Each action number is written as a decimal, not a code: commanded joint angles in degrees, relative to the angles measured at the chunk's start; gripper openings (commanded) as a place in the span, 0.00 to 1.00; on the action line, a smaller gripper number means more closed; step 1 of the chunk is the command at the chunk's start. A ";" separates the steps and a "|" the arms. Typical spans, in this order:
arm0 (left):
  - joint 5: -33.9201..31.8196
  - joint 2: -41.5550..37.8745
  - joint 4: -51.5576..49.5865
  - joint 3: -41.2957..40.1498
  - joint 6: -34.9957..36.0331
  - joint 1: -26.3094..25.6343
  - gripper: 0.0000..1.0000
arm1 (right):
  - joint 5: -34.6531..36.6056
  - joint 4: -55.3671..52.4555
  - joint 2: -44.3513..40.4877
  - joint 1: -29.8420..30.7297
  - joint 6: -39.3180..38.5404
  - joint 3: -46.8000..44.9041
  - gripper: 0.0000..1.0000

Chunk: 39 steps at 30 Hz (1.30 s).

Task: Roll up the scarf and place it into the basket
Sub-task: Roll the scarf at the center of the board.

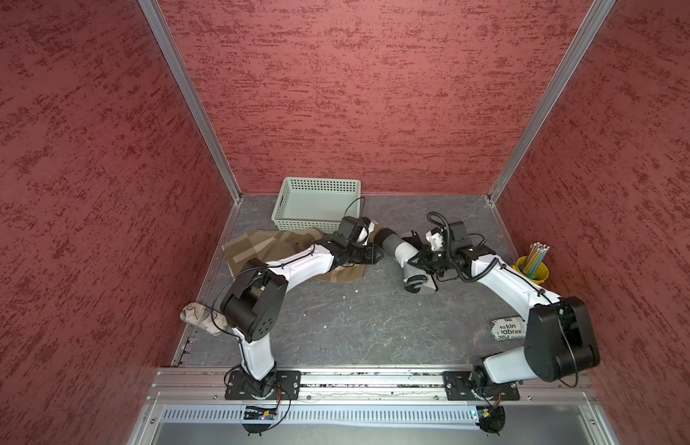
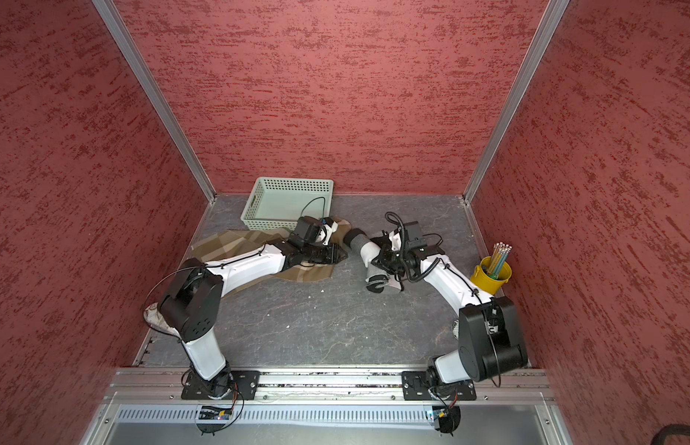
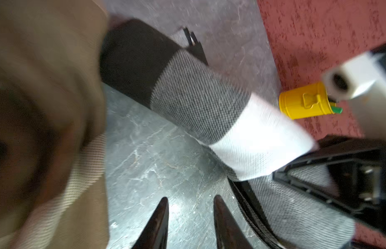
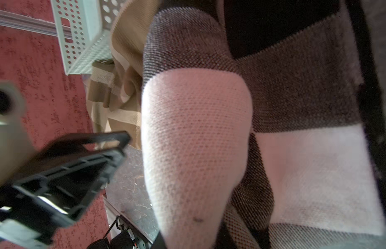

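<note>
The scarf (image 1: 399,246), a black-grey-white roll, sits centre-right over the table (image 1: 355,316), long axis diagonal: black end pointing far-left towards the basket (image 1: 320,187), white end near-right in the closed right pincer (image 1: 414,264), loose tail on the table. The left pincer (image 3: 189,215) stands narrowly parted over the table just beside the black end, empty. The basket, far left by the back wall, shows its bare bottom; the yellow bucket (image 1: 532,271) at the right edge holds pencils (image 1: 538,252).
</note>
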 commanded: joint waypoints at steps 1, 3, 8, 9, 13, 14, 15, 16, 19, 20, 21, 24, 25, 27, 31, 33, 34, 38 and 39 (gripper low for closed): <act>-1.04 5.23 7.80 0.54 0.62 -4.79 0.31 | -2.64 -2.44 1.06 -0.62 -4.39 5.52 0.02; -1.61 8.77 10.66 2.95 0.69 -6.44 0.31 | -1.94 -4.69 1.92 -0.98 -5.56 7.78 0.02; 0.61 13.06 13.75 8.64 1.33 -9.40 0.29 | 0.51 -7.51 2.94 -1.44 -7.37 9.77 0.02; 0.89 12.52 13.82 8.08 1.55 -10.03 0.29 | 1.12 -7.77 3.04 -1.60 -7.57 9.69 0.02; 4.42 8.50 14.73 2.56 1.09 -12.97 0.29 | 3.15 -7.90 3.55 -1.87 -8.45 9.25 0.01; 6.21 7.64 15.73 0.98 0.67 -14.11 0.29 | 3.30 -7.51 3.62 -1.85 -8.45 9.04 0.01; 7.59 7.16 16.60 -0.01 0.11 -15.15 0.29 | 3.19 -6.84 3.73 -1.86 -8.26 8.62 0.01; 9.24 6.84 17.96 -0.77 -0.41 -16.45 0.29 | 2.78 -5.84 3.76 -1.87 -7.82 7.89 0.00; 13.09 6.51 21.59 -1.52 -1.57 -19.99 0.30 | 2.40 -3.45 3.71 -1.75 -7.01 5.65 0.00; 14.48 6.40 22.90 -1.64 -2.00 -20.82 0.30 | 2.70 -2.91 3.59 -1.78 -7.05 5.05 0.00; 15.53 6.16 23.95 -1.81 -2.37 -21.55 0.30 | 3.08 -2.80 3.54 -1.78 -7.20 4.56 0.00; 15.61 4.37 24.20 -3.26 -3.17 -22.36 0.30 | 4.74 -3.74 3.20 -1.48 -8.36 3.74 0.00; 15.10 3.22 23.87 -4.47 -3.06 -22.19 0.30 | 5.43 -3.76 2.85 -1.30 -8.70 3.05 0.00; 14.32 0.01 22.99 -7.56 -2.31 -21.40 0.30 | 6.15 -3.01 1.74 -0.56 -8.45 0.78 0.00; 9.64 -9.84 20.02 -15.12 -0.57 -18.43 0.31 | 5.72 2.11 -0.90 2.18 -5.36 -5.46 0.00; 5.03 -14.78 16.76 -17.36 0.20 -16.70 0.32 | 5.28 5.58 -1.35 4.11 -3.22 -7.85 0.00; 2.38 -17.08 14.76 -18.34 0.54 -16.01 0.32 | 5.27 7.40 -1.41 5.17 -1.98 -8.88 0.00; -9.05 -21.89 5.08 -18.06 -1.85 -11.38 0.35 | 5.55 14.75 -0.82 9.22 3.39 -13.34 0.00; -8.78 -21.86 4.36 -17.92 -2.44 -9.64 0.35 | 5.44 16.39 -0.52 9.93 4.76 -14.32 0.00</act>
